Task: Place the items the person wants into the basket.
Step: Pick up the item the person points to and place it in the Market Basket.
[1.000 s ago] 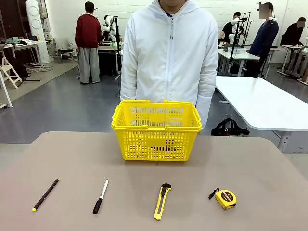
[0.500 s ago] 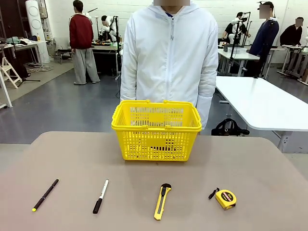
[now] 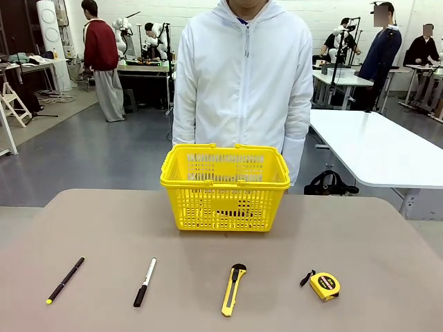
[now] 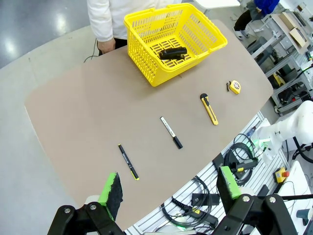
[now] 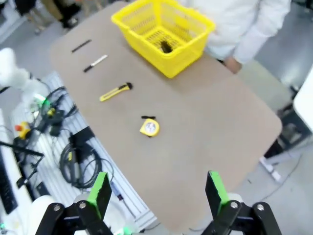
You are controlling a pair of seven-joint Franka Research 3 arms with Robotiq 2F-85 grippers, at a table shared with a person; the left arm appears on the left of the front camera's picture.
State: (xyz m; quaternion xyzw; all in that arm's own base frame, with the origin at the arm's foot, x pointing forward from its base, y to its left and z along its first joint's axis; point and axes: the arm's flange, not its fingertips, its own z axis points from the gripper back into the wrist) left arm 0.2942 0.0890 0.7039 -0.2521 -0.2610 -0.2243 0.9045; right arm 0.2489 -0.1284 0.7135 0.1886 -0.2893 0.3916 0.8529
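Note:
A thin black pen with a yellow tip (image 3: 65,280) (image 4: 128,161) (image 5: 81,45) lies near the table's front left. Right of it rests a white marker with a black cap (image 3: 145,282) (image 4: 171,132) (image 5: 95,63). The yellow lattice basket (image 3: 225,187) (image 4: 173,39) (image 5: 164,34) stands at the far middle, a dark object inside it, in front of the person in a white hooded jacket (image 3: 243,83). My left gripper (image 4: 168,188) hangs open high above the table's left end. My right gripper (image 5: 155,193) is open too, high over the right end.
A yellow-and-black utility knife (image 3: 233,289) (image 4: 209,108) (image 5: 115,91) and a yellow tape measure (image 3: 323,285) (image 4: 234,86) (image 5: 149,127) lie along the front right. Cables and equipment sit below the table's near edge (image 4: 205,200). Other tables and people are in the background.
Nothing on the table has moved. A person in a dark red sweater in the background has walked further left.

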